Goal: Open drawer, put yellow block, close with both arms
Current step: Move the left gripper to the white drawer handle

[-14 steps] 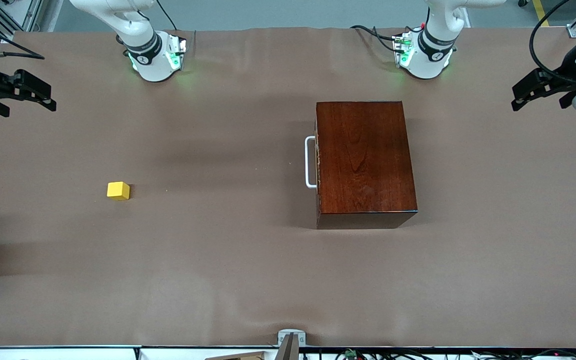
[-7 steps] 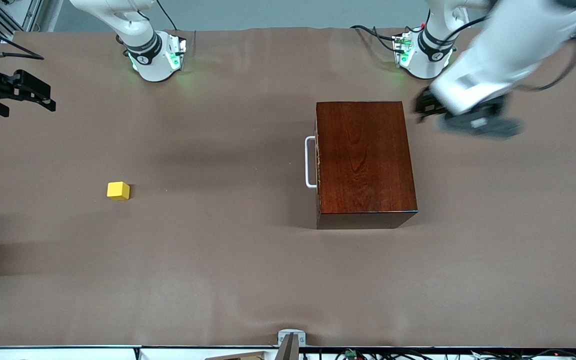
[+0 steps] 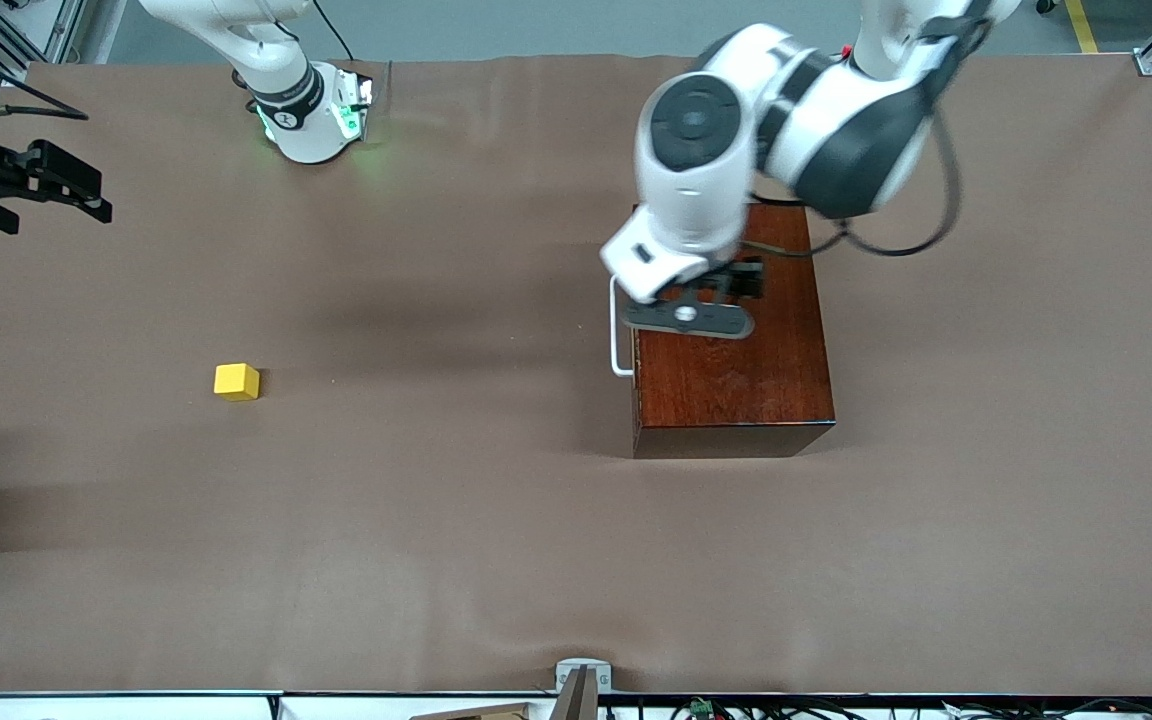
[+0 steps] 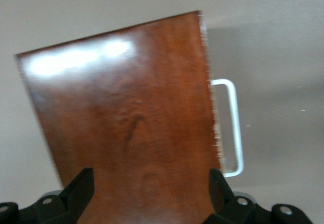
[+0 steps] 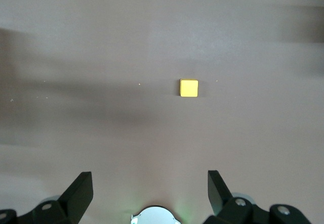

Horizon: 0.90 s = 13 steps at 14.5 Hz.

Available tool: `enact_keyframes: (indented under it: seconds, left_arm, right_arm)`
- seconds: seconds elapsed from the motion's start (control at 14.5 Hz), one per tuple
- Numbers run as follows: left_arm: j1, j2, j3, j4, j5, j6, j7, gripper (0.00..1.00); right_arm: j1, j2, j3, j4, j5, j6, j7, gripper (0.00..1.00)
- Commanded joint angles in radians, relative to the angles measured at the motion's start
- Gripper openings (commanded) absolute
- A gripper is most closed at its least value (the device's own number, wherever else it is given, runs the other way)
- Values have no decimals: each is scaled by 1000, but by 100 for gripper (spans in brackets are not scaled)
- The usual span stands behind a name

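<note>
The drawer is shut inside the dark reddish-brown box [image 3: 736, 390], and only its white bar handle [image 3: 620, 330] shows, facing the right arm's end of the table. My left gripper [image 3: 711, 295] hangs over the box top close to the handle edge. It is open, its fingers [image 4: 81, 188] spread above the box [image 4: 126, 118] with the handle [image 4: 230, 128] off to one side. The yellow block [image 3: 236, 381] lies alone on the table toward the right arm's end. My right gripper [image 3: 86, 195] waits open at that table end, holding nothing, and looks toward the block [image 5: 189, 88].
A brown cloth [image 3: 436, 520] covers the whole table. The right arm's green-lit base [image 3: 316, 115] stands at the robots' edge. A small metal bracket [image 3: 581, 675] sits at the edge nearest the front camera.
The left arm has swung in from its end of the table and now hangs over the box by the handle. The right arm, block and box have not moved.
</note>
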Motion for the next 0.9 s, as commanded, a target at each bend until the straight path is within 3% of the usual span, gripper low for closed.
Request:
enact_keyframes:
  seconds: [0.0,0.14,0.48,0.83]
  left_arm:
    - [-74,76,5,51,36,28,-107,100]
    - [-148,118,47,51,54,79,-166,100]
    - [-395,219,243,53,53,162,-333,100]
    - [-420,288,255,39,62,157,-348,100]
  right_arm:
    - [-5,-22,0,-23,11,2,12,100]
    - [-5,-22,0,-22,11,0,12,100]
    - [-5,-22,0,-22,11,0,12,100]
    - [-5,-21,0,-22,11,-1,12,100]
